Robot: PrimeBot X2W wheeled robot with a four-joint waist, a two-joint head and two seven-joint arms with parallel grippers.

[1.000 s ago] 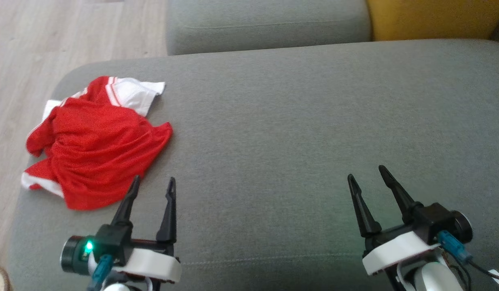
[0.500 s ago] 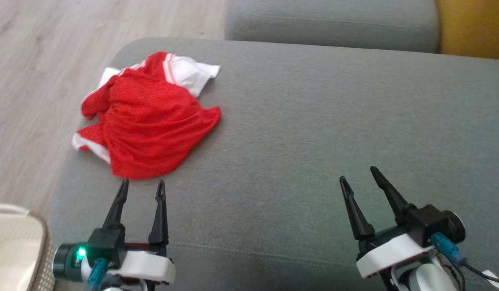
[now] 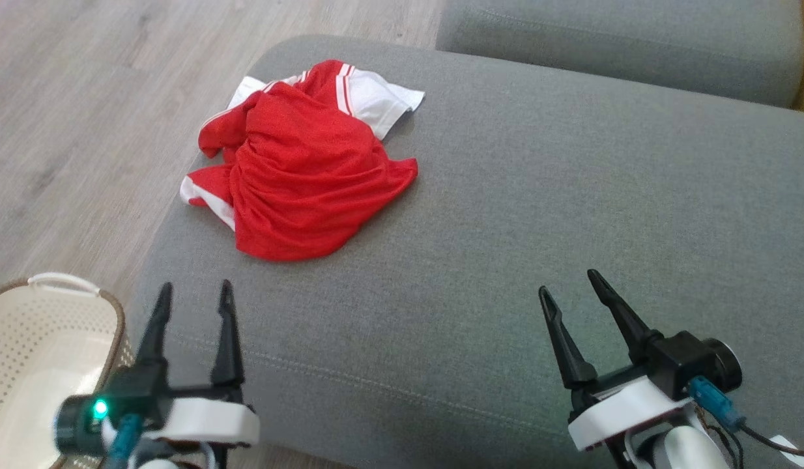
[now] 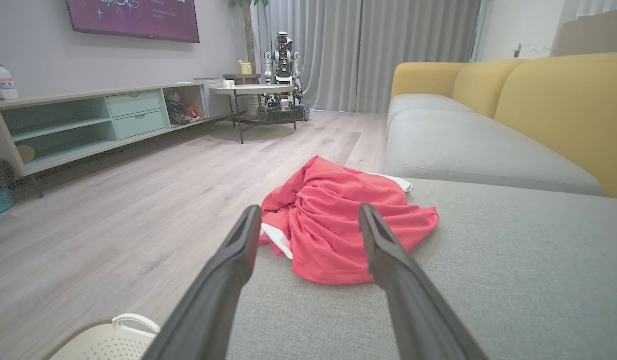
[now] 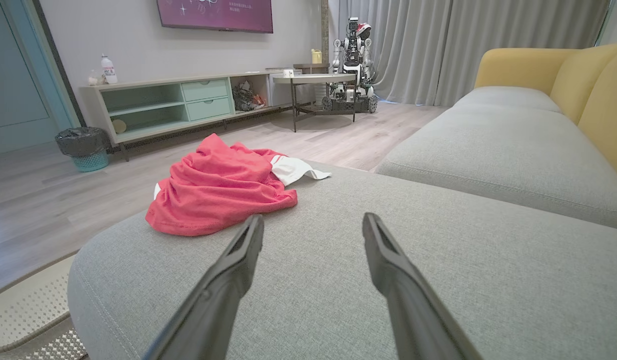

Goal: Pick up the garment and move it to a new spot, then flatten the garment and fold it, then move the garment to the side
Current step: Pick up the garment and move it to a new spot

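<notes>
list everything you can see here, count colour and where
garment: 1, red and white, crumpled on sofa seat, far left
sofa: 1, grey seats, yellow backs, before the robot
basket: 1, cream, on floor, near left of sofa
floor: 1, pale wood, left of sofa
cabinet: 1, pale green, along the wall
bin: 1, teal, black liner, beside cabinet
table: 1, round, near curtains
other robot: 1, by table
left gripper: 1, black, open, empty, at sofa's near left corner
right gripper: 1, black, open, empty, over sofa seat

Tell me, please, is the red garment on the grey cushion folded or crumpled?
Crumpled, not folded: the garment lies bunched in a wrinkled heap with uneven edges, near a corner of the cushion.
</notes>
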